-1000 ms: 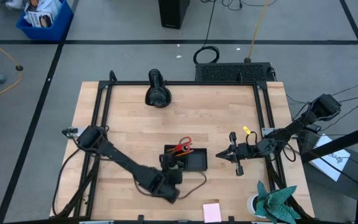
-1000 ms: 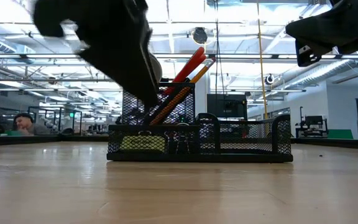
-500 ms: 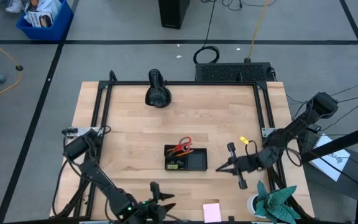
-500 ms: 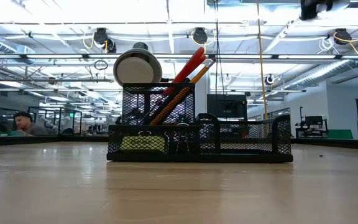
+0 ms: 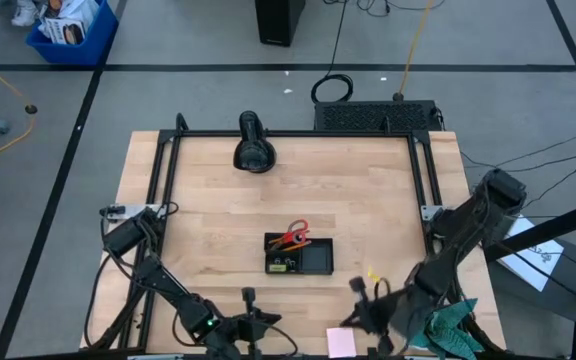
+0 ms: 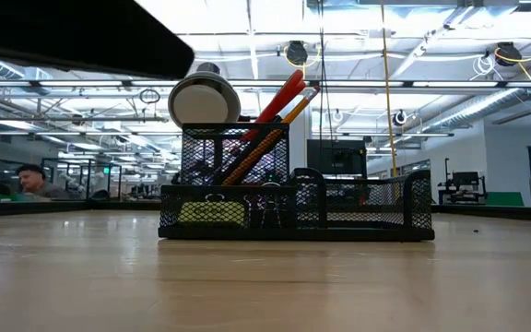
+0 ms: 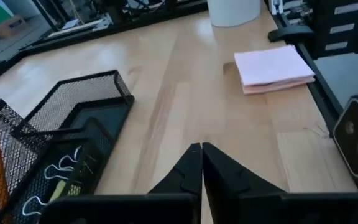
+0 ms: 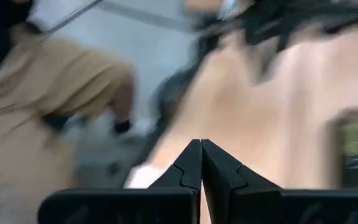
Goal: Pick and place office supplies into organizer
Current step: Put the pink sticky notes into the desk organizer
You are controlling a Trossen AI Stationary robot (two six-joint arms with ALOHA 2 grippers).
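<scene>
The black mesh organizer (image 5: pixel 299 254) stands mid-table. In its tall compartment the red-handled scissors (image 6: pixel 279 95) and orange pencils (image 6: pixel 264 140) stand upright, leaning on its wall. Binder clips (image 7: pixel 50 177) lie in a low compartment. The pink sticky-note pad (image 7: pixel 272 67) lies flat at the near edge (image 5: pixel 341 342). My left gripper (image 7: pixel 201 151) is shut and holds nothing. It hovers over the near edge (image 5: pixel 253 322), left of the pad. My right gripper (image 8: pixel 201 148) is also shut with nothing in it. It is well above the near edge, just right of the pad (image 5: pixel 360 316).
A black cylindrical device (image 5: pixel 253 145) lies at the far edge. A white cup (image 7: pixel 234 9) and a teal cloth (image 5: pixel 448 325) sit in the near right corner, under my right arm. Bare wood surrounds the organizer. A dark arm part (image 6: pixel 72 32) fills the low view's upper left.
My left gripper has drawn back from above the organizer to the table's near edge and hovers there. My right gripper has swung from the right side toward the near edge, ending close to the pink pad. The organizer and its contents have stayed put.
</scene>
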